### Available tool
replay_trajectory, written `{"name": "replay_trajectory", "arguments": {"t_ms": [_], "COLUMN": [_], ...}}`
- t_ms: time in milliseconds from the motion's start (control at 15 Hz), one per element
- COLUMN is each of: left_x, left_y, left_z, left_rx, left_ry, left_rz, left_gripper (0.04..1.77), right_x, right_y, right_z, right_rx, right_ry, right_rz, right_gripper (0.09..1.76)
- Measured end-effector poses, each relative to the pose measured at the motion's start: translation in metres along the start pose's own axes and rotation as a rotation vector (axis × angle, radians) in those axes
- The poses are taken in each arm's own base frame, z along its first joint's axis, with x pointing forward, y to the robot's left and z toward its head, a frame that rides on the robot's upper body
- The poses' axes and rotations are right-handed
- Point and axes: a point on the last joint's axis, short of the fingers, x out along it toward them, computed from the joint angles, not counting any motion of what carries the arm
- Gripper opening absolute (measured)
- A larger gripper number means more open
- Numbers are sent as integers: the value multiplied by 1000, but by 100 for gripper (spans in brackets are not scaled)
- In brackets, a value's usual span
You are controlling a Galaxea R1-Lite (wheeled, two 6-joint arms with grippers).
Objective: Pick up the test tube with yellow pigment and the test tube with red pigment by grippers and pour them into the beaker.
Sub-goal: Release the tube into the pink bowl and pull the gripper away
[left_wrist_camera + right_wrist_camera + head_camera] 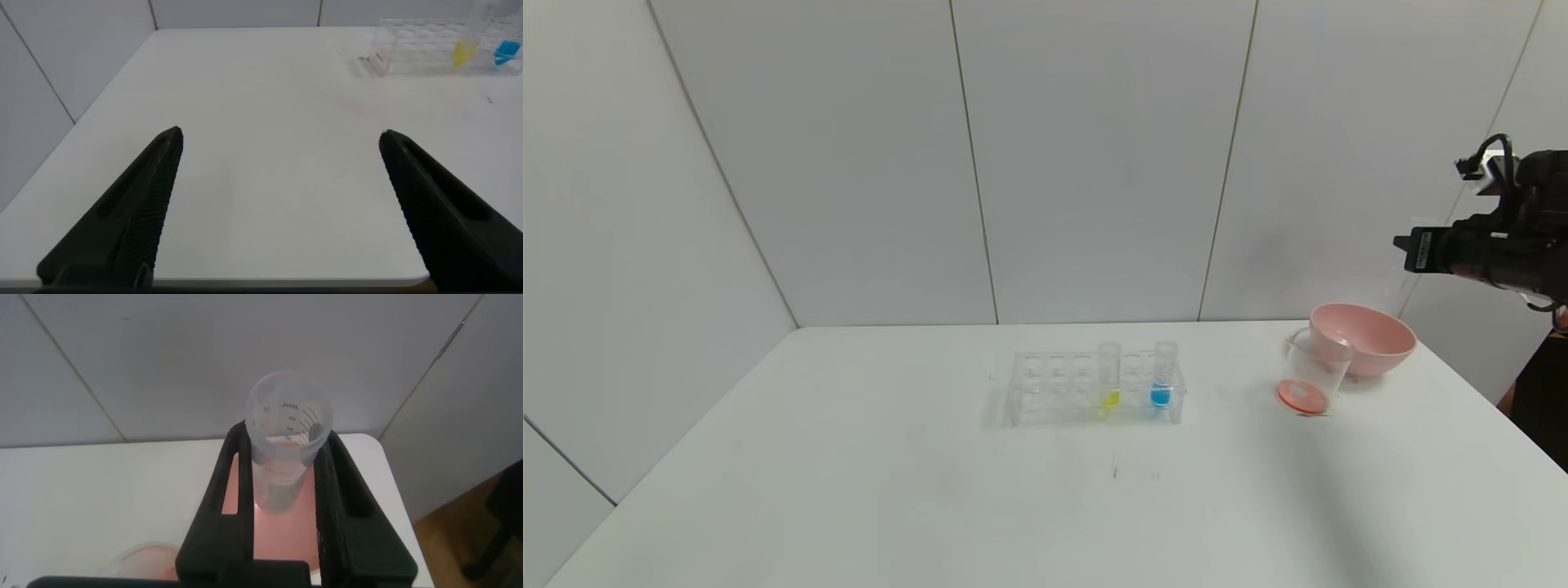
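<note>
Beaker (1308, 377), red liquid at its bottom, touches the pink bowl (1368, 337); above it right hand (282, 469) grasps an emptied, graduated tube (288, 429); left hand (282, 143) released.

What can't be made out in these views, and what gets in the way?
1. Right wrist view: the lower end of the test tube is hidden between the fingers of the right gripper, so it is unclear whether any red is left inside.
2. Head view: the right arm is cut off by the frame edge, and its tube cannot be picked out.
3. Head view: the left arm is out of frame. Of that arm, the left wrist view shows only the open left gripper.
</note>
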Motion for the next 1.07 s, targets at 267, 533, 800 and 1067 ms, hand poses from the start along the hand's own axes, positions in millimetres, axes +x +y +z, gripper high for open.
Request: {"name": "replay_trajectory", "arguments": {"t_ms": [267, 533, 800, 1067], "left_x": [0, 0, 0, 0], "left_y": [0, 0, 0, 0], "left_z": [0, 0, 0, 0], "left_rx": [0, 0, 0, 0], "left_ry": [0, 0, 0, 0], "left_rz": [0, 0, 0, 0], "left_gripper": [172, 172, 172, 172], "right_x": [44, 63, 68, 69], "right_y": [-3, -3, -3, -3], "right_z": [-20, -40, -48, -50], "right_rx": [65, 69, 69, 70], "right_ry": [-19, 0, 20, 23], "right_rz": [-39, -39, -37, -35], "right_gripper": [49, 49, 49, 49]}}
